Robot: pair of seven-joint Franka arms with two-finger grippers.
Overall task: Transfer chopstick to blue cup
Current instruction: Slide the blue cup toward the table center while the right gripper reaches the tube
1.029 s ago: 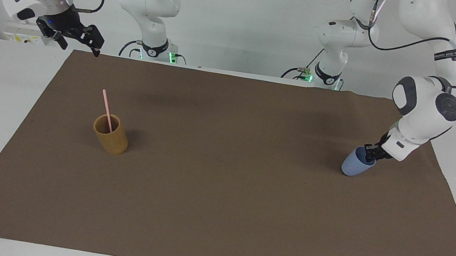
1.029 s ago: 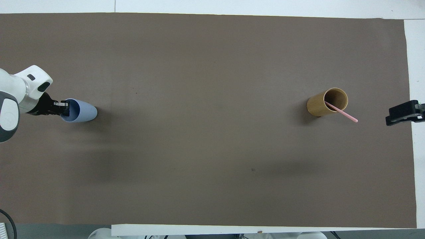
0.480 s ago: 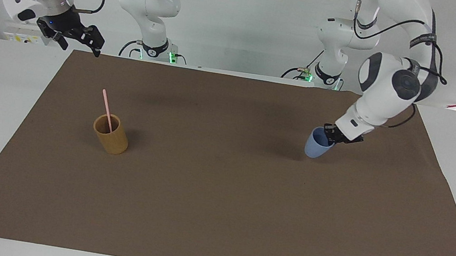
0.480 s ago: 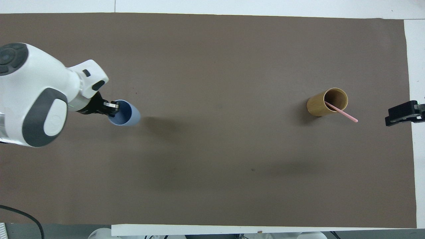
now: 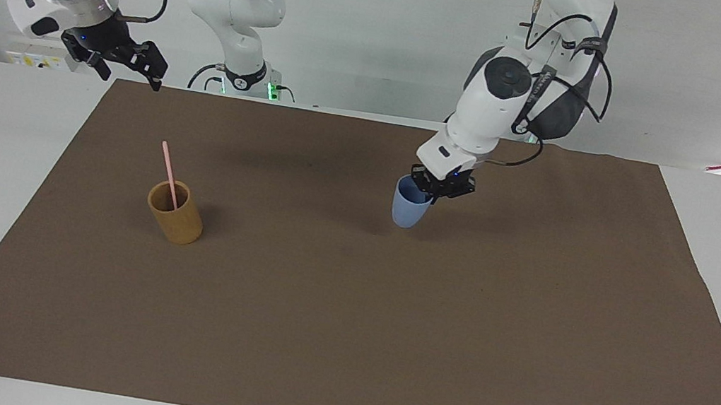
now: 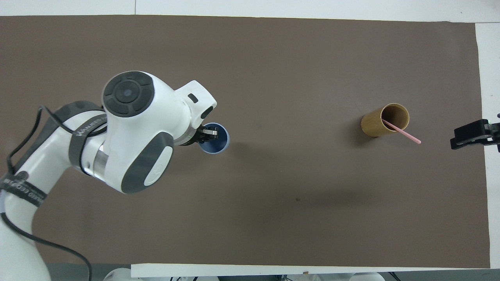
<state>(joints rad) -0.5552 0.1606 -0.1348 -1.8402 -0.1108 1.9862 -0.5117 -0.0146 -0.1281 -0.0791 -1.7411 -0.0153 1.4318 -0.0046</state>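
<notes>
The blue cup (image 5: 409, 210) (image 6: 216, 141) hangs upright just above the middle of the brown mat, my left gripper (image 5: 435, 190) (image 6: 209, 134) shut on its rim. The pale pink chopstick (image 5: 169, 174) (image 6: 403, 133) leans in a tan-yellow cup (image 5: 176, 213) (image 6: 383, 120) standing toward the right arm's end of the table. My right gripper (image 5: 132, 59) (image 6: 470, 134) waits open, raised over the mat's edge at that end, with nothing in it.
A brown mat (image 5: 339, 342) (image 6: 273, 218) covers most of the white table. The left arm's body (image 6: 129, 132) spans the mat from its own end to the middle.
My left gripper has carried the blue cup from the left arm's end of the mat to the middle, lifting and righting it. The right arm barely moved.
</notes>
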